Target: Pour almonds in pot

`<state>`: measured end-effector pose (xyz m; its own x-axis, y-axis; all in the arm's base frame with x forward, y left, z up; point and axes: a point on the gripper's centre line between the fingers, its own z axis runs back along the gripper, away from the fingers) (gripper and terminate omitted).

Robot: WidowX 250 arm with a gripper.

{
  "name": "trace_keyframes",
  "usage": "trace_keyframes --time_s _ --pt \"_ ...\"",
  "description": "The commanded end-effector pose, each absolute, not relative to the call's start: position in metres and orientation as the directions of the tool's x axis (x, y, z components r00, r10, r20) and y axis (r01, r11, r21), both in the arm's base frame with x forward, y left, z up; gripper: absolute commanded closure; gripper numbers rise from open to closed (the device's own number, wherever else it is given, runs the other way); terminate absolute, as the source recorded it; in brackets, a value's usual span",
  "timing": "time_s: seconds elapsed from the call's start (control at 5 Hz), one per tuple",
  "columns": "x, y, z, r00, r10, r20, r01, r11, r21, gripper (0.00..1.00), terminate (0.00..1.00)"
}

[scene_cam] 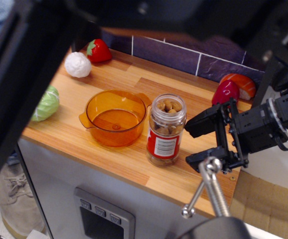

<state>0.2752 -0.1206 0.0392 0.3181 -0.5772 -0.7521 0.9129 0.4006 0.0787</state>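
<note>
A clear plastic jar (166, 130) with a red-and-white label stands upright and uncapped on the wooden counter (109, 154), filled with tan-brown almonds (168, 105). The translucent orange pot (116, 117) sits just left of the jar, empty, with a small moulded mark on its bottom. My black gripper (200, 142) is open, fingers pointing left, level with the jar's body and a short gap to its right, touching nothing.
A green cabbage toy (47, 103) lies at the left edge, partly hidden by a dark arm link across the top left. A white cauliflower (77, 64) and a strawberry (98, 51) sit at the back left, red-orange toys (232, 89) at the back right. A metal handle (208, 186) juts up in front.
</note>
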Motion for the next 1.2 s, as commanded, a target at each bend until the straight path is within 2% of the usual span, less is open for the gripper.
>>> trace_keyframes --time_s 0.0,0.4,0.8,1.0 --pt "0.282 -0.103 0.047 0.356 -0.547 -0.758 0.898 0.426 0.115 0.00 0.00" --pt "0.266 -0.086 0.043 0.295 -0.535 -0.792 0.905 0.423 0.051 0.00 0.00" --pt "0.260 -0.077 0.044 0.300 -0.523 -0.798 0.907 0.415 0.069 0.00 0.00" --pt "0.261 -0.079 0.049 0.301 -0.562 -0.770 0.904 0.426 0.042 1.00 0.00"
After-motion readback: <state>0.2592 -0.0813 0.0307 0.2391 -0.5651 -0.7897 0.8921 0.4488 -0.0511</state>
